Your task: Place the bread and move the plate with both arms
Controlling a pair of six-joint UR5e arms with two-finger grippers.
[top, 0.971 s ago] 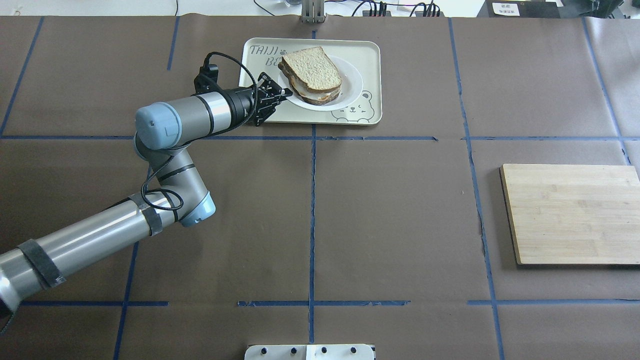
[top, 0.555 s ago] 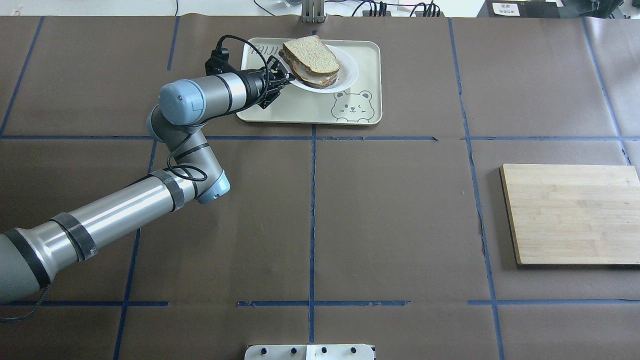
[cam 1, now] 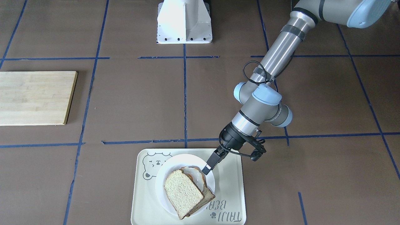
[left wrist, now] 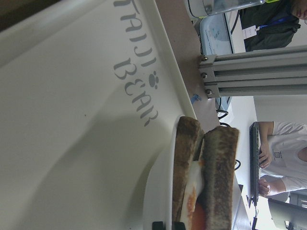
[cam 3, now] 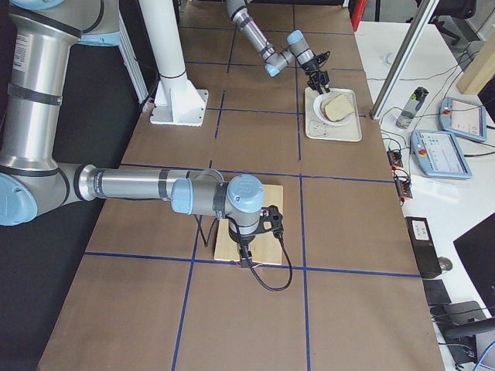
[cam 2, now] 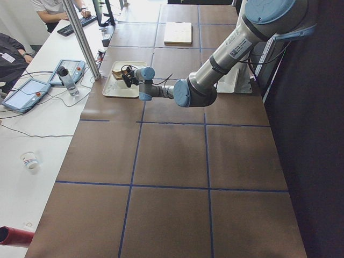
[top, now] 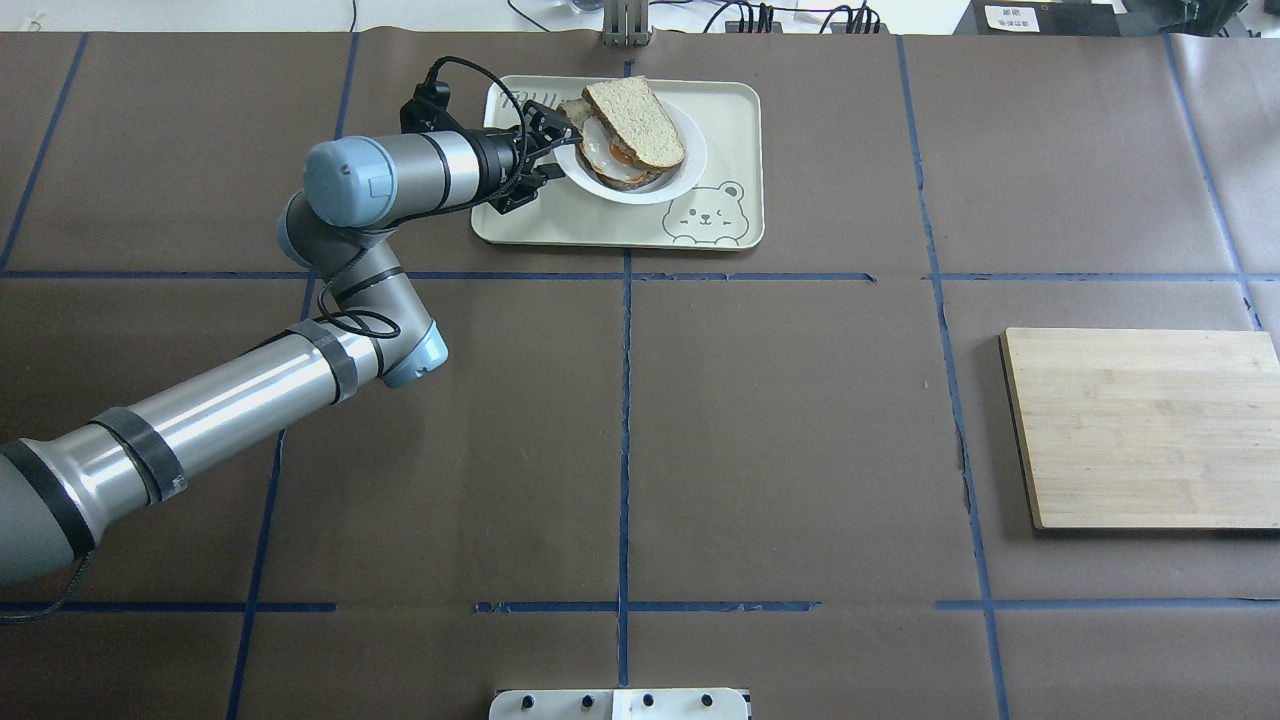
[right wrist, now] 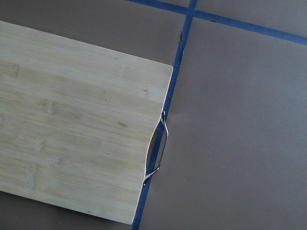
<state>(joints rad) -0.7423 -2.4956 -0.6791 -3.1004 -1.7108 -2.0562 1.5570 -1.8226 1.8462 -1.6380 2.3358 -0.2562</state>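
Presently, the left end effector is letting go of the rim of the plate, upper centre on the tray. The bread lies loose on top and is probably light, soft and apt to slide. Best grip: opposite rim, level. Right end effector: opening cannot be told.

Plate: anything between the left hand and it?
Nothing visible. The left hand is at the rim of the plate, on the side facing the arm, and is letting go of it. The plate rests on the tray. The bread lies farther in on the plate, apart from the hand.
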